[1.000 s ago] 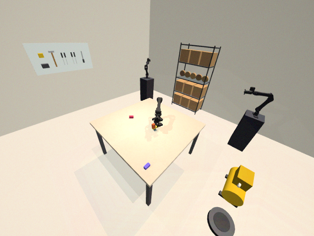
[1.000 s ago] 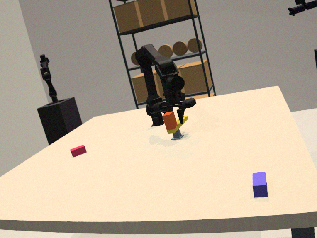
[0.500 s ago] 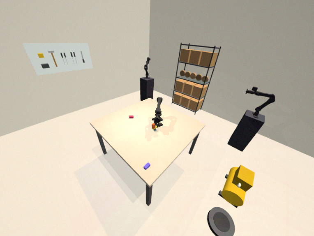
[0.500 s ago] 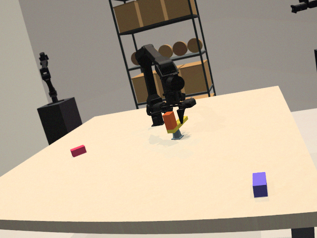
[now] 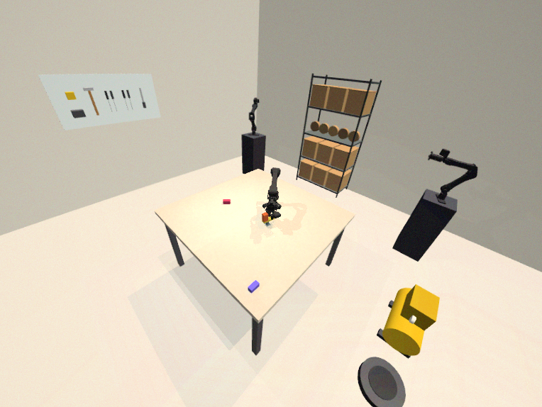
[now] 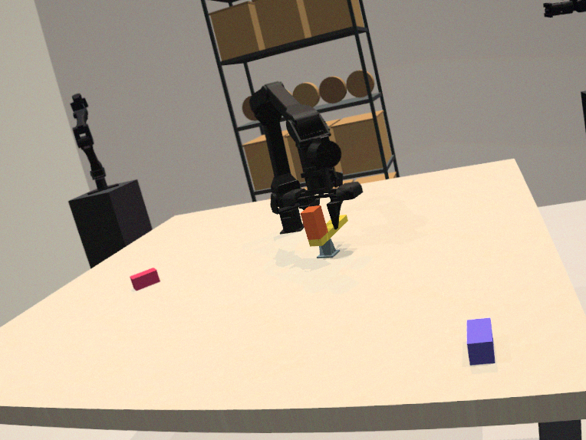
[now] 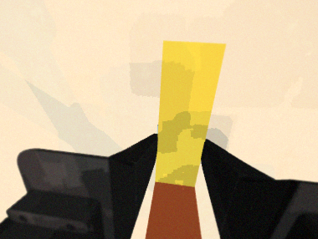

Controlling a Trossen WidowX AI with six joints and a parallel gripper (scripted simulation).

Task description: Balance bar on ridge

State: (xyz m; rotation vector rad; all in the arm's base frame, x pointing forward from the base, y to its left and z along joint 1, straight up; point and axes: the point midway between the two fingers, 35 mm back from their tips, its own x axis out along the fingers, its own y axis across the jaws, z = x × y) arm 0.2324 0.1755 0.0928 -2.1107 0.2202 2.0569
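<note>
I have the jaws clamped on the yellow bar (image 7: 184, 125) near its orange block (image 6: 314, 222), presumably the heavy end. Bar sits over the ridge (image 6: 327, 249) mid-desk (image 6: 331, 331), tilted; contact unclear. Gripping there keeps it from tipping before release.

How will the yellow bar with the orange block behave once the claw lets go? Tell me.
Likely stiff: the bar shows no sag in the claw. Probably end-heavy, since an orange block sits at one end. It may tip toward that end on the narrow ridge.
</note>
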